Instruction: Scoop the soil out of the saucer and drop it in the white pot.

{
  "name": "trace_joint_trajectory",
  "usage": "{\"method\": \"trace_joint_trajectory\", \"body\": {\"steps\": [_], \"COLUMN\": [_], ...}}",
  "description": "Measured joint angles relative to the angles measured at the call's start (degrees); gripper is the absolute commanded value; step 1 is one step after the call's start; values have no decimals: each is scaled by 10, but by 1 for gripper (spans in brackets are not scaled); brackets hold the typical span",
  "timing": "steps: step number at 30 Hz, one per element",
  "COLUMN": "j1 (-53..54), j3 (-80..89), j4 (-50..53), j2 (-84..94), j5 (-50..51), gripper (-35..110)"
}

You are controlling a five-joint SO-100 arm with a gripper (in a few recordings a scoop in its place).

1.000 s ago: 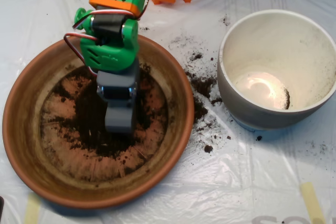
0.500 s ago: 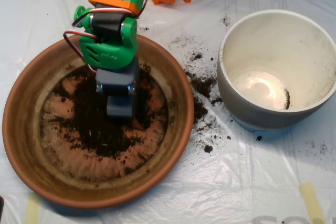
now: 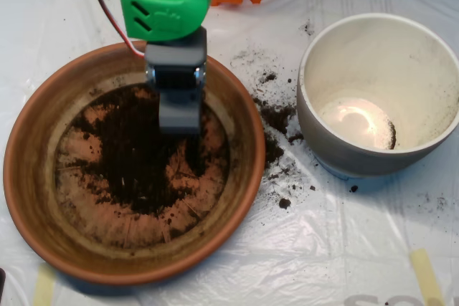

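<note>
Terracotta fills the left half of the overhead view: the saucer (image 3: 29, 177) sits on the plastic-covered worktop (image 3: 301, 263), and the soil (image 3: 136, 155) lies as a dark patch over the middle of its ridged bottom, thinning to bare stained clay toward six o'clock. The grey gripper (image 3: 179, 116) hangs over the patch's upper edge, toward twelve o'clock of the saucer, under the green arm (image 3: 161, 8). From above its two halves look drawn together, but whether any soil is inside I cannot tell.

The white pot (image 3: 337, 155) stands to the saucer's three o'clock, apart from it, its inside almost bare but for a small dark speck near the bottom. Spilled crumbs (image 3: 276, 116) already dot the plastic between the two.

The risk, as I judge it, is more of that: loose, crumbly earth could leak from an imperfectly closed shell while crossing the gap, or the load could fall short on the pot's thick rim. A thin remaining layer may also give a nearly empty scoop.
</note>
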Motion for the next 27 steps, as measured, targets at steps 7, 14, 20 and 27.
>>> {"method": "trace_joint_trajectory", "body": {"steps": [7, 14, 20, 27], "j1": [-41, -119, -200, -294], "j3": [-82, -283, -452, -488], "j4": [77, 207, 299, 309], "j2": [53, 33, -47, -106], "j5": [0, 6, 18, 12], "gripper": [0, 0, 0, 0]}}
